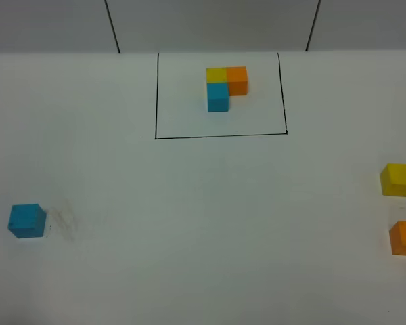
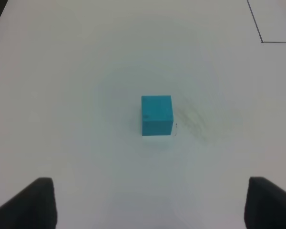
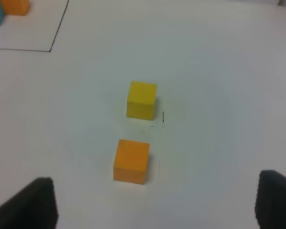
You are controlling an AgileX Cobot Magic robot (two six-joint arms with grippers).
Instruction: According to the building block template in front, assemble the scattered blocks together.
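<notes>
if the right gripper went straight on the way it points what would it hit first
Most likely the orange cube, lying nearest in line between its open jaws; the yellow cube sits just beyond. Depth is uncertain.

Left hand (image 2: 148, 207): black, perhaps matte fingertips (image 2: 31, 205)

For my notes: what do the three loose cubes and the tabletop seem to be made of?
The blue cube, yellow cube and orange cube look like painted wood or dense foam, which I cannot tell: matte, evenly coloured faces, crisp edges, no glare. The tabletop looks like smooth white laminate or board, with faint grey scuffs beside the blue cube.
</notes>
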